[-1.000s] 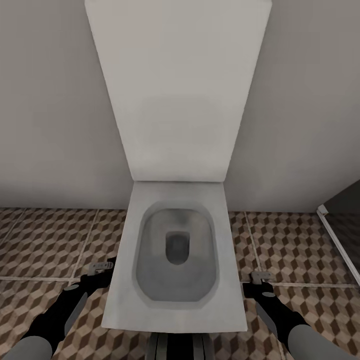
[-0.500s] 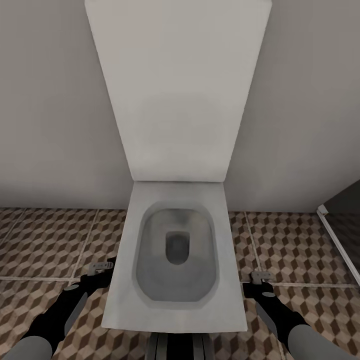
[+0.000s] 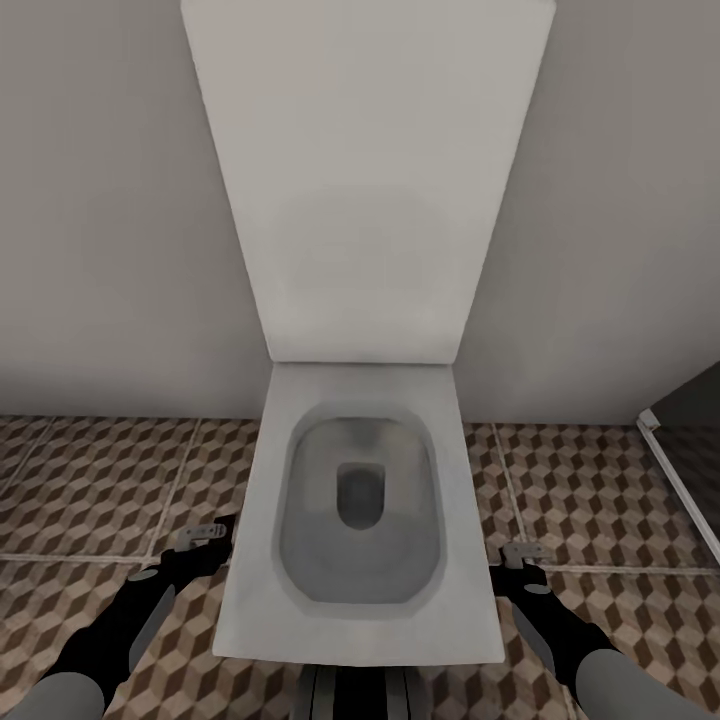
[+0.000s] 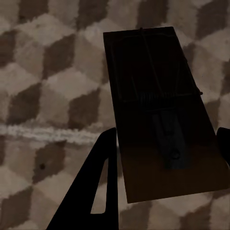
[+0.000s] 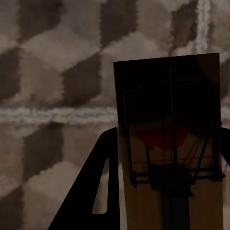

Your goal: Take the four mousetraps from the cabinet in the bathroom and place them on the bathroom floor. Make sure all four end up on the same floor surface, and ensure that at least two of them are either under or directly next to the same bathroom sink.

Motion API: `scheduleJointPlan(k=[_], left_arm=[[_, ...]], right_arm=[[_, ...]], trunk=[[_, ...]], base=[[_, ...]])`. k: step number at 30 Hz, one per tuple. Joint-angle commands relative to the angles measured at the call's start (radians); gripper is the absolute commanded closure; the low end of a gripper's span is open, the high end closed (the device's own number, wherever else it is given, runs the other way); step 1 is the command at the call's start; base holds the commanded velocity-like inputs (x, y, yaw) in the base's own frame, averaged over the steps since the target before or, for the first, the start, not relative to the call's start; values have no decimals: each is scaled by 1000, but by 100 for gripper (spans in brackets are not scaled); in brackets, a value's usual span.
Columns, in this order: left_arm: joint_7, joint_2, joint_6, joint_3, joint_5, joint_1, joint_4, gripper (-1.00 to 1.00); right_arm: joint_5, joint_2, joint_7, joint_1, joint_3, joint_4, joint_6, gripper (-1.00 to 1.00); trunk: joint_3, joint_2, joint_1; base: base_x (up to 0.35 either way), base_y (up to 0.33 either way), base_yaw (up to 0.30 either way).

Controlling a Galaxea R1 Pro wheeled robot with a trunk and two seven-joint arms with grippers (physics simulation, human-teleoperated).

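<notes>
Two mousetraps, one clamped in my left gripper (image 3: 205, 532) (trap (image 4: 160, 115)) and one in my right gripper (image 3: 525, 552) (trap (image 5: 172, 143)), hung low over the tiled floor (image 3: 90, 480) beside the toilet (image 3: 360, 500), ready for setting down.

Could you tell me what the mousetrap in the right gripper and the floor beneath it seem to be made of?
The mousetrap looks like a flat matte tan wooden board carrying dark metal wire, with a red patch. The bathroom floor looks like matte tile, judging by its cube print and pale grout lines.
</notes>
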Motion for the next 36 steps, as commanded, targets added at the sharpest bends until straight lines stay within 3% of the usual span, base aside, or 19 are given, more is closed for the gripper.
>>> scheduleJointPlan(k=[1, 36], left_arm=[[3, 1, 6, -3, 8, 0, -2, 100], [6, 1, 6, -3, 7, 0, -1, 100]], right_arm=[[-10, -1, -5, 0, 8, -3, 6, 100], [-10, -1, -7, 0, 8, -3, 6, 100]], trunk=[[-1, 0, 0], [-1, 0, 0]], base=[[0, 10, 0], [49, -2, 0]])
